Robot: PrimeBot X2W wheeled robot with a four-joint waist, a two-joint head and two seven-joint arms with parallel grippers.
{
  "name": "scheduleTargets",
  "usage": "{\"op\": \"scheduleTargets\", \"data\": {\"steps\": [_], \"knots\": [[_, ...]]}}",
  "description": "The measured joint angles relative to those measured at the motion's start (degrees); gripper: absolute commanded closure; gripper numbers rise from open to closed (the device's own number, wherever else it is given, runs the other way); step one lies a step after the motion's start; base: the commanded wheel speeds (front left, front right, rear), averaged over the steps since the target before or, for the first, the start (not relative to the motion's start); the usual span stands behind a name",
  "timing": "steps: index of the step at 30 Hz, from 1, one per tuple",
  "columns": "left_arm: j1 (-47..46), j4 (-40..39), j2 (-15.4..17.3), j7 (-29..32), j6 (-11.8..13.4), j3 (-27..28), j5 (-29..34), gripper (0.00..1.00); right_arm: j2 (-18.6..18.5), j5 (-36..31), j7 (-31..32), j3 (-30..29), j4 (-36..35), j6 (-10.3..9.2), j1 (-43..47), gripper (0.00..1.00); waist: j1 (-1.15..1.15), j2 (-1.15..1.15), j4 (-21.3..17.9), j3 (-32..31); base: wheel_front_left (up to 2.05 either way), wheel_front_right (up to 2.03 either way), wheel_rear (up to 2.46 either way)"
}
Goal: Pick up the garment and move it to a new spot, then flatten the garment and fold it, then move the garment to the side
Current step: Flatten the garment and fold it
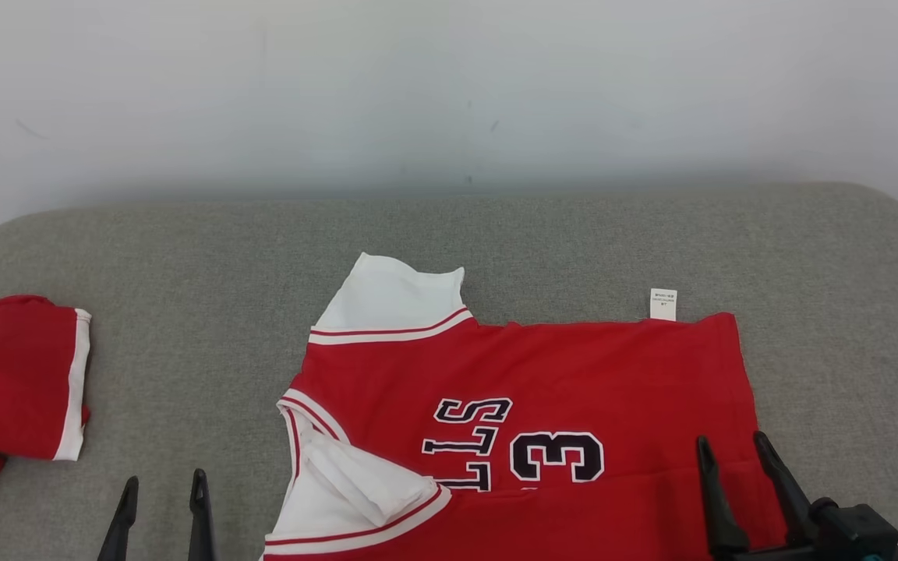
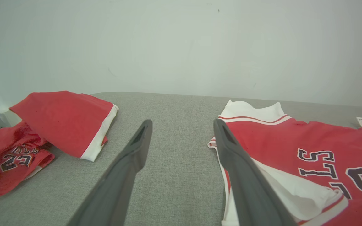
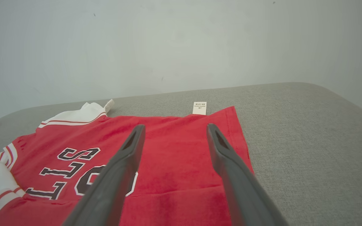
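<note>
The grey table [image 1: 496,234] holds the red garment [image 1: 574,374], spread flat from centre toward six o'clock. A crumpled red pile [image 1: 12,374] lies at nine. The right gripper [image 1: 731,441] at five hangs over the garment's hem and the left gripper [image 1: 165,479] at seven over bare table. Both point to twelve, fingers spread, empty. A white label [image 1: 662,304] sticks out at one.

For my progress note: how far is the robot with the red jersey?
Partly done, it seems: the red jersey lies spread fairly flat on the grey surface. In hand: nothing; the left claw and right claw are open and empty. Left: smoothing the crumpled white sleeve, folding, moving it aside.
</note>
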Motion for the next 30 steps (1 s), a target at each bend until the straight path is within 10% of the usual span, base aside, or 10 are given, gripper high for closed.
{"op": "scheduleTargets", "data": {"steps": [12,20,30], "knots": [[-7.81,3.97,1.18,0.0,-3.86,4.6,0.43,0.0,0.7,-0.46,-0.1,-1.11,0.69,0.01,-6.37,0.0,0.0,0.0,-2.76,2.05,0.0,0.0,0.0],[-23.0,11.63,9.09,1.66,-4.53,2.15,-4.23,0.0,0.51,-1.22,-0.13,-0.27,6.3,0.0,-17.91,0.0,0.0,0.0,-7.34,5.46,0.0,0.0,0.0],[-41.45,18.26,20.53,18.09,-4.82,-9.98,-19.17,0.0,1.71,-1.9,-0.12,1.34,16.89,0.0,-30.95,0.0,0.01,0.01,-12.3,12.07,0.0,0.0,0.0]]}}
